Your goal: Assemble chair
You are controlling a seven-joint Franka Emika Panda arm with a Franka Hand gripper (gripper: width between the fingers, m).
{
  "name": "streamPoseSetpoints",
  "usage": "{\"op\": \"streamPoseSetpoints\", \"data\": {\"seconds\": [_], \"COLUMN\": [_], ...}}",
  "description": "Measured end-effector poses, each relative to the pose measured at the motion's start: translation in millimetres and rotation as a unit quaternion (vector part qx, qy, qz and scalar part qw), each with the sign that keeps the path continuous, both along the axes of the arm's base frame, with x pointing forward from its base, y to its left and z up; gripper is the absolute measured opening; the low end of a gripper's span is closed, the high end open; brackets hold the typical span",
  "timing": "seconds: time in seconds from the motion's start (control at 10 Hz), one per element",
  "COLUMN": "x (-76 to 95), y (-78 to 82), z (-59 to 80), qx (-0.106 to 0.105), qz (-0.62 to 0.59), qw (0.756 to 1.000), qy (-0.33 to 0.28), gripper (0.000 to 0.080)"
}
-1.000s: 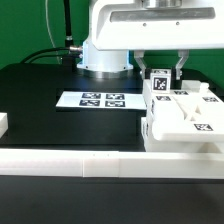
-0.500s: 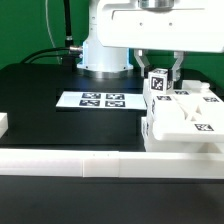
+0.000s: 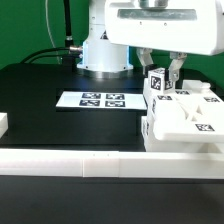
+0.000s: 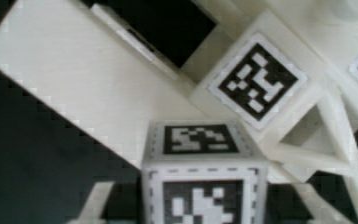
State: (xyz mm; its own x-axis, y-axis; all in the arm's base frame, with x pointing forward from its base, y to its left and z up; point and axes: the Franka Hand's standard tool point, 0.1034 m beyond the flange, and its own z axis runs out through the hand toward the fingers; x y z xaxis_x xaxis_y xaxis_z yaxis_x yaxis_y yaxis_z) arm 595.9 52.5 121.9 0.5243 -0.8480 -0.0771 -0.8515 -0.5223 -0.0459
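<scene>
**Post turning in the claw, chair partly built**

Compared with a second ago, the tagged post (image 3: 158, 82) has rotated: its marker face now tips more toward the exterior view's left, and the claw (image 3: 160, 70) has swung a little with it. Little else has shifted.

You have the claw clenched on that square-ended post, one finger on each side of it, holding it upright above the far left corner of the chair assembly (image 3: 185, 115). The wrist view shows the post (image 4: 202, 165) end-on just below the camera, with a slanted white slab (image 4: 87, 75) and another tagged part (image 4: 261, 80) close behind it.

That assembly sits at the exterior view's right, on the black desk (image 3: 40, 85), against the low white border wall (image 3: 70, 160). Several white parts there already look joined into one block, so part of the build seems done. Whether this post is fully seated you cannot tell; it may be mid-screwing. More pieces are probably still to go. The marker board (image 3: 100, 100) lies flat, well to the left of it.
</scene>
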Motion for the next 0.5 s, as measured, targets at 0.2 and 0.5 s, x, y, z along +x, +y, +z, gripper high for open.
{"op": "streamPoseSetpoints", "data": {"seconds": [0.2,0.5], "x": [1.3,5.5], "y": [-0.1,-3.1], "z": [0.2,-2.0], "qx": [0.004,0.021], "qz": [-0.102,-0.227], "qw": [0.995,0.973], "qy": [0.004,-0.018], "gripper": [0.0284,0.0287]}}
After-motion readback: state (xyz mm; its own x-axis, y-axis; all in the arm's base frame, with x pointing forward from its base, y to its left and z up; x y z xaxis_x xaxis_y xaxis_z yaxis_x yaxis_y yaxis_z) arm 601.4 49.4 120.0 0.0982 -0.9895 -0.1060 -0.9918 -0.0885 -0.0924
